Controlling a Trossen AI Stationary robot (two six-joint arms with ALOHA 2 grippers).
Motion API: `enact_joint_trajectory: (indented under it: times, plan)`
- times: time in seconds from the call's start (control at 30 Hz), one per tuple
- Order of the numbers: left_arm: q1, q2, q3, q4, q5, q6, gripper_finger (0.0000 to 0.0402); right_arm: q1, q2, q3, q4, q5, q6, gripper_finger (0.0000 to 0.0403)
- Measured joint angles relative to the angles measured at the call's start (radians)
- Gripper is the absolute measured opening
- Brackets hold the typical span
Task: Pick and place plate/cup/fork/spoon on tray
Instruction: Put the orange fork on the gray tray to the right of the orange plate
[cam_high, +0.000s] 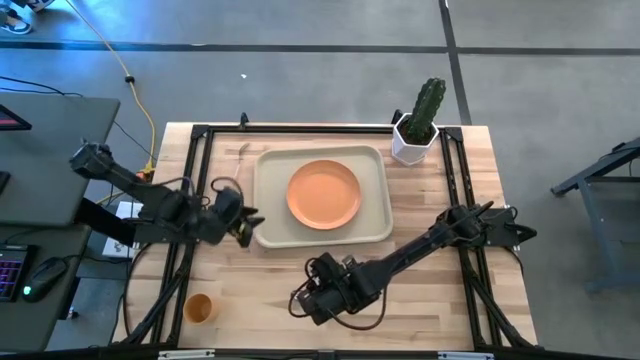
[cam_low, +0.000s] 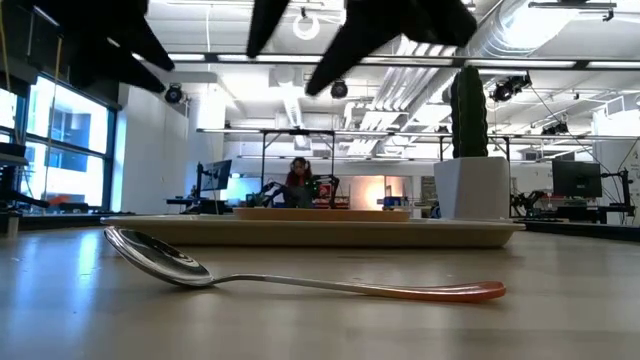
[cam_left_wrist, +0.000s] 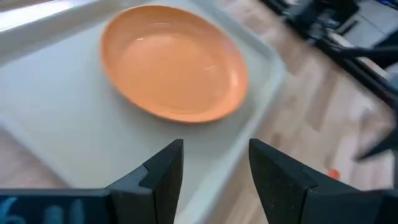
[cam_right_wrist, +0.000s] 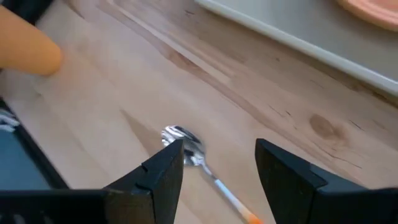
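Observation:
The orange plate (cam_high: 323, 193) lies on the cream tray (cam_high: 270, 230) in the middle of the table. The orange cup (cam_high: 200, 308) stands on the table near the front left. The spoon (cam_low: 300, 280) lies flat on the table near the front edge, and it also shows in the right wrist view (cam_right_wrist: 186, 142). My right gripper (cam_right_wrist: 214, 168) is open and empty above the spoon, at the front centre (cam_high: 305, 300). My left gripper (cam_high: 247, 222) is open and empty over the tray's left edge, facing the plate (cam_left_wrist: 174, 62). The fork lies on the table just left of the tray, near its far left corner.
A white pot with a green cactus (cam_high: 416, 135) stands at the tray's far right corner. Black frame rails (cam_high: 190, 180) run along the table's left and right sides. Bare wood shows between the tray and the front edge. A person sits in the room far behind the table (cam_low: 298, 180).

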Motion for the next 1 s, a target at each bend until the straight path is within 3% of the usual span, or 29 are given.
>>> enact_joint_trajectory:
  times: [0.23,0.4,0.57,0.8,1.0]
  plan:
    - [0.253,-0.01,0.0,-0.032,0.195,0.049,0.017,-0.003,0.0,0.132,-0.288,0.027,-0.018,0.019]
    - [0.316,-0.01,0.0,-0.004,0.331,0.117,0.0169,0.001,-0.001,0.222,-0.559,0.088,-0.004,0.019]
    - [0.242,0.011,0.0,0.1,0.368,0.106,0.0158,0.003,-0.001,0.186,-0.622,0.058,-0.005,0.019]
    - [0.055,0.152,0.0,0.31,0.355,0.118,0.0133,-0.003,-0.001,0.049,-0.255,-0.075,-0.126,0.019]
    - [-0.074,0.281,0.0,0.284,0.324,0.033,0.012,0.022,0.001,0.015,-0.264,-0.056,-0.041,0.019]
